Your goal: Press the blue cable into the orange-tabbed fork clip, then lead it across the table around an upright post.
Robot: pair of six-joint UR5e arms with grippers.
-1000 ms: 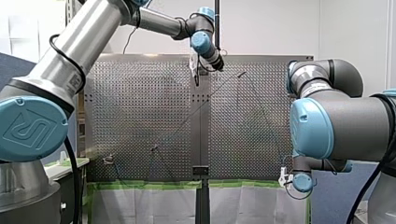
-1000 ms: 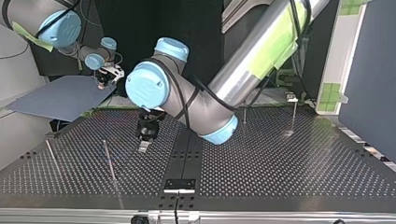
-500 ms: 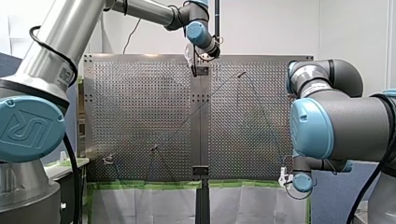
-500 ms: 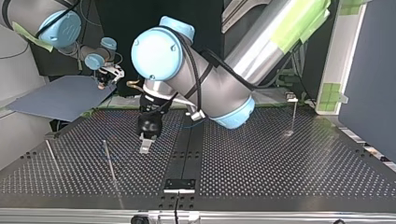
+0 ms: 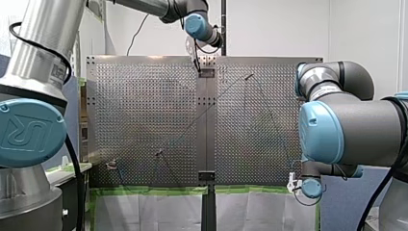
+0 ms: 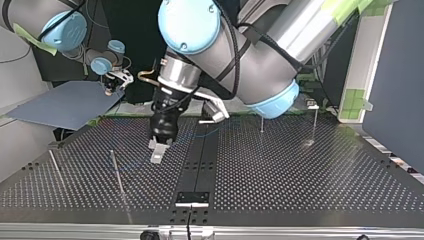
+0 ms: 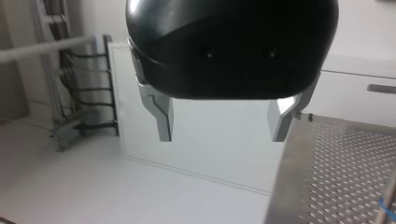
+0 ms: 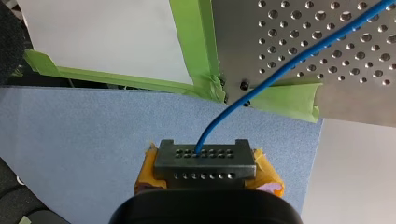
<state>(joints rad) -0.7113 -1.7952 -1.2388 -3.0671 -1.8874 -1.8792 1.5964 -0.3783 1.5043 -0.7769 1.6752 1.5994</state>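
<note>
Jaws on my left gripper [image 7: 222, 135] are wide open with nothing in them, and over the last second it's climbed and swung out to the far edge of the desk [image 6: 300, 170] in the front view, so I'd guess it's done its bit and is clearing off. Meanwhile the blue cable [image 8: 299, 62] is pinched at its end in my right gripper [image 8: 205, 163], running straight out ahead and slanting across the desk's corner.

Blue cable [image 8: 299, 65]: thin, one end clamped in right gripper [image 8: 205, 161] off the front view's near right table corner, curving up over the perforated plate | Upright post [image 6: 116, 170]: slim metal rod, top view's near left, cable faintly visible beside it | Fork clip [image 5: 111, 165]: small, front view's near left, cable seating not discernible
</note>
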